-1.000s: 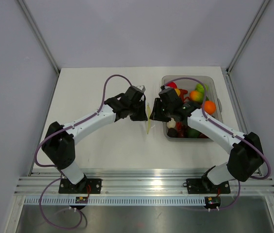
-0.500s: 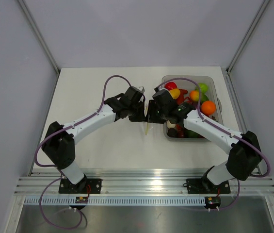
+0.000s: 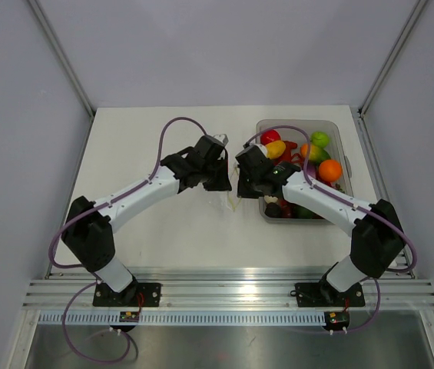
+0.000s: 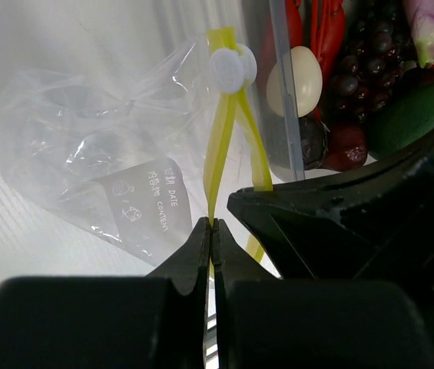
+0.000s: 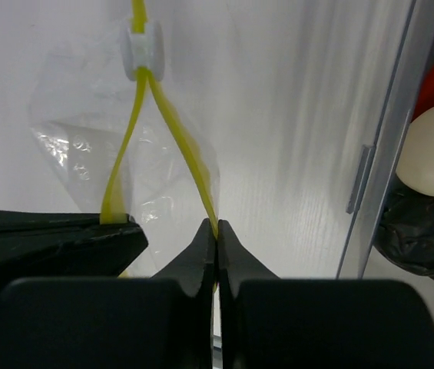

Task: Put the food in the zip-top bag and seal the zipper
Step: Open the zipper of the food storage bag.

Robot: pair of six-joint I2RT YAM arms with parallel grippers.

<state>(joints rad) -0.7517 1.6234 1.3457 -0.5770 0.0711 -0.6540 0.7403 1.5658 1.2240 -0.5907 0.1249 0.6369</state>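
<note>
Left hand [image 4: 211, 231] pressed together, pinching one yellow lip of the zipper [image 4: 218, 150]. Zip-top bag [image 4: 94, 161] is clear, crinkled, with a printed label, at frame centre in the top view, between both hands over the bench [image 3: 147, 154]. Zipper lips spread in a V and meet at the white slider [image 4: 230, 68]. Right hand [image 5: 217, 232] pinches the other lip. Bin [image 3: 341, 132] is at right. The top view barely shows the bag; the wrist views show it clearly. The left wrist view shows an egg [image 4: 293, 81] and grapes [image 4: 370, 65]; the top view shows an orange [image 3: 329, 170].
</note>
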